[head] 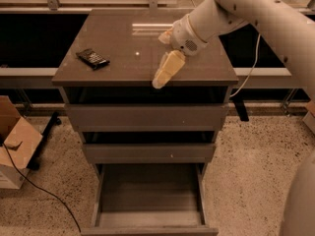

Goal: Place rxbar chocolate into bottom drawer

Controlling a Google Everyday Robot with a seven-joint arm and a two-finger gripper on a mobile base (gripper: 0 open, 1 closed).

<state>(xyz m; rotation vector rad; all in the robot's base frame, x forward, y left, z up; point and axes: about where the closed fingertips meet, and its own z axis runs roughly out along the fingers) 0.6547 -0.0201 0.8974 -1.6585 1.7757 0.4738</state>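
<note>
Lying flat toward the left edge of the cabinet top (123, 38), the rxbar chocolate (92, 58) is being left untouched; the gripper (165, 73) is being held over the top's front edge, fully open. Below, the bottom drawer (150, 198) is being kept open. A skimming approach risks the thin bar being pushed off.

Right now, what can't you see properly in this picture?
Camera view:
1. White bowl: mostly hidden behind the arm.
2. Bottom drawer: front cut off by the lower edge.
3. Rxbar chocolate: print too small to read.
4. Claw, over the cabinet top's front edge: touching it or not, unclear.
</note>
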